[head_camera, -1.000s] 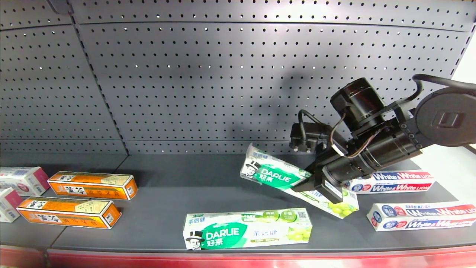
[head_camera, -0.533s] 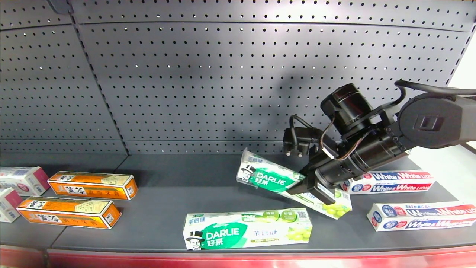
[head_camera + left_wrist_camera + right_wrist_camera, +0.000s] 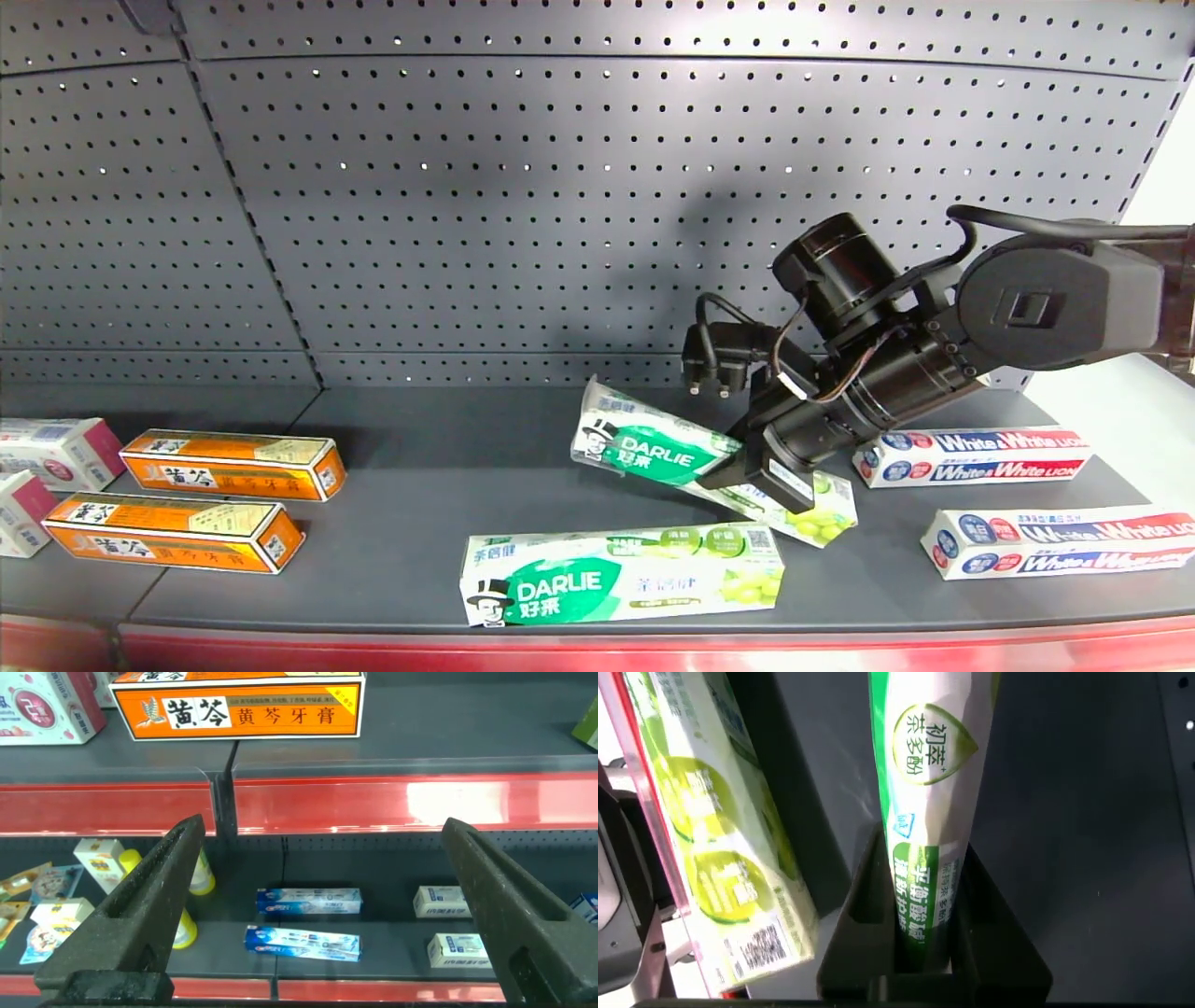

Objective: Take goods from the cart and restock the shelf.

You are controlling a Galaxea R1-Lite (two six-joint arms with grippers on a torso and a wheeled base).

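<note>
My right gripper (image 3: 758,469) is shut on a green toothpaste box (image 3: 644,448), gripping it past its middle, toward its right end. The box hangs tilted just over the grey shelf board (image 3: 420,485), its left end raised. In the right wrist view the same box (image 3: 932,793) runs out from between the fingers (image 3: 870,896), with the gripper (image 3: 923,917) closed around it. A second green toothpaste box (image 3: 621,574) lies flat near the shelf's front edge and appears in the right wrist view too (image 3: 719,849). My left gripper (image 3: 318,924) is open and holds nothing, below the shelf's red lip (image 3: 392,803).
Two orange boxes (image 3: 233,464) (image 3: 173,532) and pink-white boxes (image 3: 56,453) lie at the shelf's left. Two white toothpaste boxes (image 3: 976,455) (image 3: 1060,541) lie at the right. The pegboard back wall (image 3: 560,233) stands behind. A lower shelf holds blue boxes (image 3: 308,901).
My right gripper has carried the green box to the left and slightly lower over the shelf. The things lying on the shelf have not moved.
</note>
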